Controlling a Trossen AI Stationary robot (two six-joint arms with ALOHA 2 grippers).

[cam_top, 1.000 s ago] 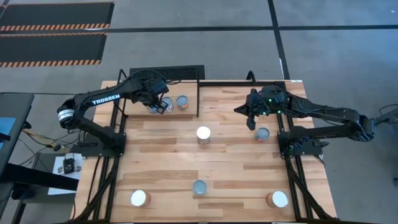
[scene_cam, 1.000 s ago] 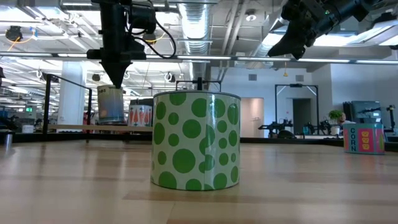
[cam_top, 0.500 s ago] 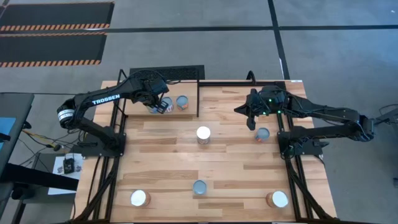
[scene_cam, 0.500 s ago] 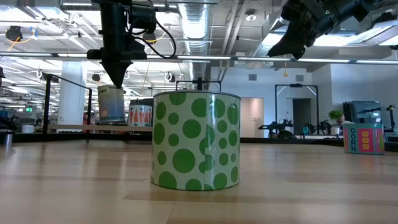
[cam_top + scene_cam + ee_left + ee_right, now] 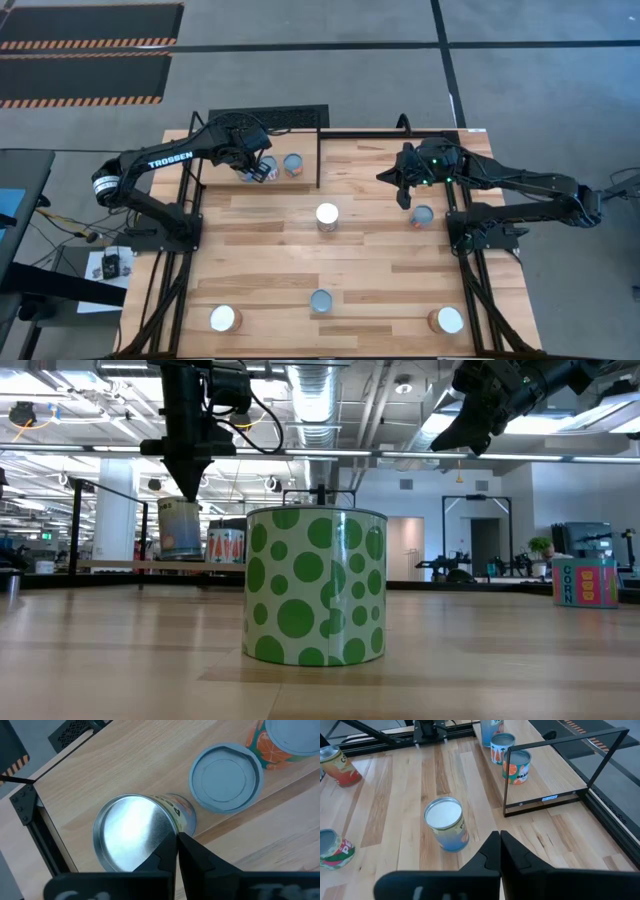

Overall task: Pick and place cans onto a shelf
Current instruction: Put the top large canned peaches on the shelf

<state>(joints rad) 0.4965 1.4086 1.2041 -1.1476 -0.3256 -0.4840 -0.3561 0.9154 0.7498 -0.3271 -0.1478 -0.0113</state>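
The shelf (image 5: pixel 306 146) stands at the table's far left and bears three upright cans. My left gripper (image 5: pixel 177 840) is shut, pointing steeply down over the silver-topped, yellow-labelled can (image 5: pixel 131 832). Next to that can stand a blue-grey-topped can (image 5: pixel 226 777) and an orange-labelled can (image 5: pixel 282 740). My right gripper (image 5: pixel 404 199) is shut with nothing in it. It hangs above the table's far right, near a blue-grey-topped can (image 5: pixel 422 215). A white-topped can (image 5: pixel 327 215) stands at the table's centre. My left gripper's shut fingertips (image 5: pixel 170 847) come from above and stand right at the silver-topped can's top rim (image 5: pixel 167 827). I cannot tell whether they touch it. The can stands upright on the shelf board.
Three more cans stand near the table's near edge: a white-topped one (image 5: pixel 225 319), a green-dotted one (image 5: pixel 315 585) and an orange-sided one (image 5: pixel 448 320). The shelf's black rod frame (image 5: pixel 555 802) rises along its right side. Bare planks lie between the centre can and the near row.
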